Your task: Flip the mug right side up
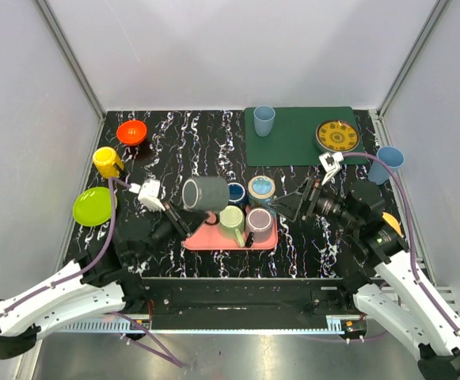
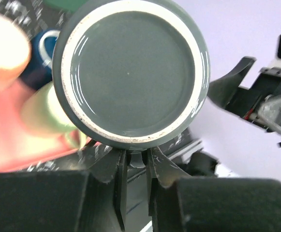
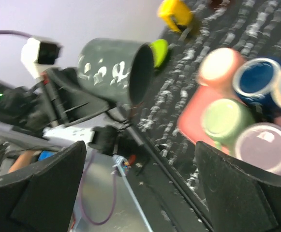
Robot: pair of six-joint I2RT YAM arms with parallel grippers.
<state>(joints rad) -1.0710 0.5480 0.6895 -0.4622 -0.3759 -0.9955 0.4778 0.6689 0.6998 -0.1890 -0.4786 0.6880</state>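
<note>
**Dark grey mug (image 1: 206, 192) hanging sideways above the pink tray (image 1: 202, 237)**

The mug is hanging in the air on its side, over the far-left corner of the pink tray and not touching it. Its flat base, ringed with a pale unglazed band, is facing the left wrist camera. Its open mouth is pointing across the tray toward the right arm.

The left gripper (image 2: 136, 157) is clenching the mug from below, its two fingers pressed close together right under the base. The thing pinched between them is probably the handle, though the base is hiding most of it.

The right gripper (image 1: 289, 207) is hovering just off the tray's right end with its jaws spread wide, holding nothing and aimed at the mug's mouth.

On the tray itself, a green mug (image 1: 231, 222) and a lilac mug (image 1: 259, 223) are sitting side by side, touching or nearly so. On the tray's far side, a small dark blue mug (image 1: 236, 192) and a light blue mug (image 1: 261, 188) are standing next to each other.

Well beyond the tray to the far right, a green mat (image 1: 301, 146) is carrying a blue tumbler (image 1: 264, 120) and a gold-patterned plate (image 1: 337, 136). Left of the tray, well apart from it, a yellow mug (image 1: 108, 161), a red bowl (image 1: 132, 131) and a lime plate (image 1: 93, 206) are lying along the table's edge.
</note>
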